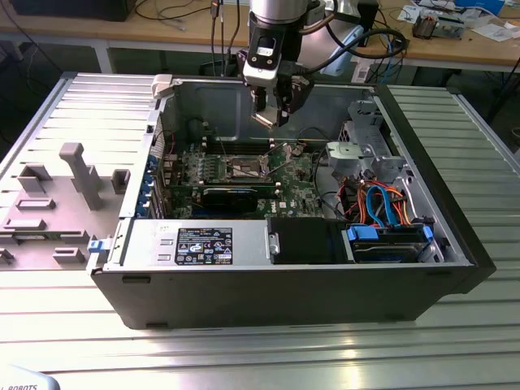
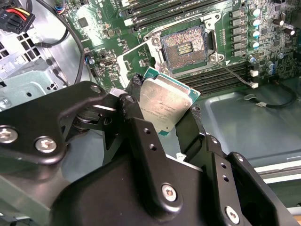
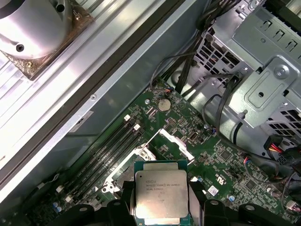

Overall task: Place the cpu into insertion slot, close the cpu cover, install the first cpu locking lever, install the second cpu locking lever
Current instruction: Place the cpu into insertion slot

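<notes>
Hand [image 2: 166, 98] tight on the cpu [image 3: 161, 193], in the air above the open insertion slot [image 2: 184, 47].

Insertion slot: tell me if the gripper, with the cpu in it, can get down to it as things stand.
Probably yes. The gripper holds the cpu above the board, the insertion slot lies uncovered with its contacts showing, and nothing seems to stand between them.
</notes>
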`<state>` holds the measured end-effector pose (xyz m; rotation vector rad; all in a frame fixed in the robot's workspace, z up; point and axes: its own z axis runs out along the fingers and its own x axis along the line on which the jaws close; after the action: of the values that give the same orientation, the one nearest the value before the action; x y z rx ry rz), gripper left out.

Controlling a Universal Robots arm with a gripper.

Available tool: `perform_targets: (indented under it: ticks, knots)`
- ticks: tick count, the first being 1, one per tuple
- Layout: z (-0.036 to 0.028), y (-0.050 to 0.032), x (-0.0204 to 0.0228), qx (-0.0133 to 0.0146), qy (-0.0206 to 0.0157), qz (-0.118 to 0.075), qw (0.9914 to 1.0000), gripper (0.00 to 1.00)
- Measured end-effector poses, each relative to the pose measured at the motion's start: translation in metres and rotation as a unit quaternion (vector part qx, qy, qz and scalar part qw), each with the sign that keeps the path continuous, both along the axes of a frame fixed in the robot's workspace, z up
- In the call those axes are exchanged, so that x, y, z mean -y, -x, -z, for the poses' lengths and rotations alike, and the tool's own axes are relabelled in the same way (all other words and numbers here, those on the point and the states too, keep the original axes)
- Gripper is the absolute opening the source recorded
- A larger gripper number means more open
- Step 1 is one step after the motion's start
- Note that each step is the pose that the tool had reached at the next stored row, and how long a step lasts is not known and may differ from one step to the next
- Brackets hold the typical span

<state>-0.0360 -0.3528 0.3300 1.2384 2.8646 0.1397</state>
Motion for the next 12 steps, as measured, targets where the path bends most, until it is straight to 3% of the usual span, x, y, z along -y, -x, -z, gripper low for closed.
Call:
perform_targets:
  ticks: [12]
  knots:
    - [0.0002,0.0,0.0,0.0,0.0,0.005,0.99999,0.54]
